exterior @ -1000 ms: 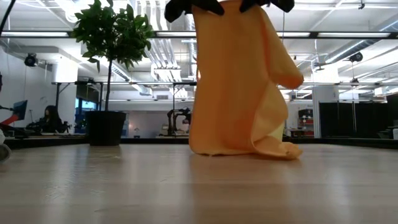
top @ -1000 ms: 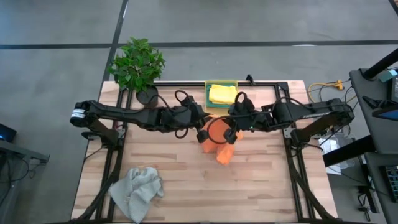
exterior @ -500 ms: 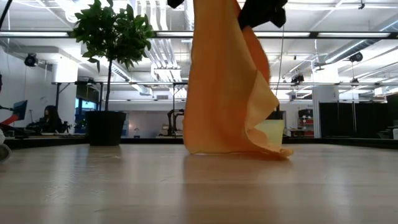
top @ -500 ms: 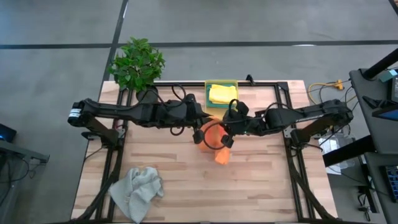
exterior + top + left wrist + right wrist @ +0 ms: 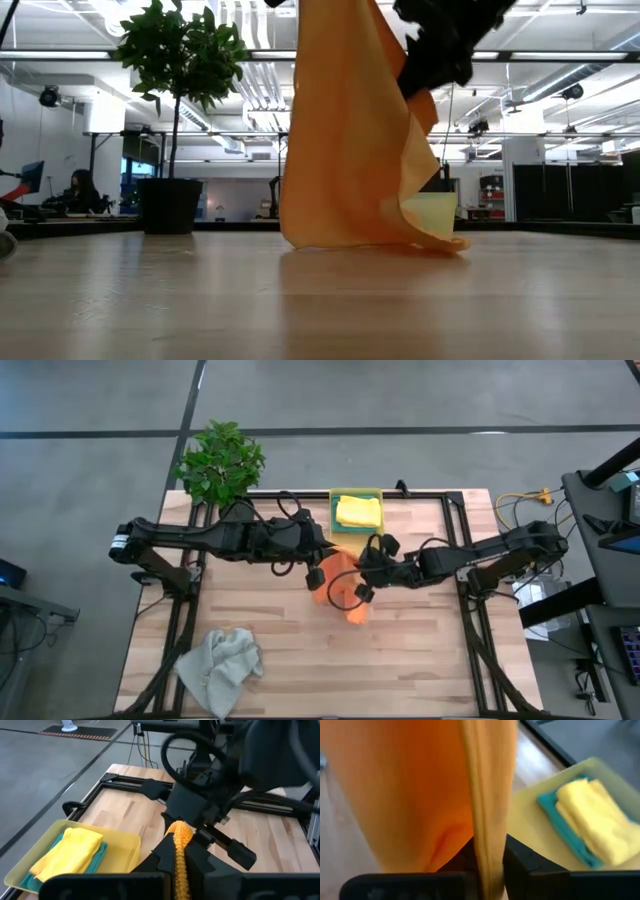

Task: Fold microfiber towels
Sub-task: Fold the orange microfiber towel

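1. The right gripper (image 5: 362,586) has slid down the orange towel (image 5: 345,150), fingers loosely around its edge.
2. The left gripper (image 5: 316,564) stays clamped on the top corner; the towel hangs mid-table, its hem touching the table (image 5: 260,640).
3. It looks to be hunting a lower corner.

The low view's top edge cuts off the orange towel (image 5: 345,130) and its holder.

Orange towel (image 5: 350,130) hanging upright, lower hem resting on the worktop (image 5: 320,300) near the bin (image 5: 357,495). Yellow towel (image 5: 358,511) folded atop teal (image 5: 565,827) inside the bin. Grey towel (image 5: 221,668) crumpled, well apart from the bin.
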You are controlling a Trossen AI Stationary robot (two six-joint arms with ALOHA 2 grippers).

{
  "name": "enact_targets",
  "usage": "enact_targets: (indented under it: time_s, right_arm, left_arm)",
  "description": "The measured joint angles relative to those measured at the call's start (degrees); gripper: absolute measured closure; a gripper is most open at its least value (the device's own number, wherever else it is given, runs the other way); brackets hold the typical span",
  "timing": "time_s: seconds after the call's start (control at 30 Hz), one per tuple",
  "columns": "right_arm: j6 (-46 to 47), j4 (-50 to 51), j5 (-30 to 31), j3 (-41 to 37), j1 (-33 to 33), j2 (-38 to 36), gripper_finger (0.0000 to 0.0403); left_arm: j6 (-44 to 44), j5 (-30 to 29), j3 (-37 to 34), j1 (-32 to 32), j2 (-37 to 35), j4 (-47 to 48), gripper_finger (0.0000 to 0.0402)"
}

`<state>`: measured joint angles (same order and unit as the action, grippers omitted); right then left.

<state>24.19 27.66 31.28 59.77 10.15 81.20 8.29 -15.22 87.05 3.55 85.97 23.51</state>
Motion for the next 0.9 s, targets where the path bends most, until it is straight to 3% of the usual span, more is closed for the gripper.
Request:
enact_targets:
  time_s: [0.2,0.33,0.57,0.9]
  right_arm:
    - [3.1,0.0,0.1,-4.5,1.3,-0.1,0.0363]
    - [2.8,0.0,0.1,-4.8,3.2,-1.4,0.0389]
    - [2.7,2.0,0.3,-3.1,5.3,-7.0,0.0394]
    - [2.8,18.6,-7.2,3.3,6.1,-14.5,0.0395]
  left_arm:
    - [0.2,0.0,0.0,0.0,0.0,0.3,0.0402]
    - [0.3,0.0,0.0,-0.1,0.0,2.3,0.0402]
    - [0.1,0.0,0.0,-0.1,0.0,4.5,0.0401]
    - [-12.0,2.5,-0.2,-0.1,-0.4,8.7,0.0401]
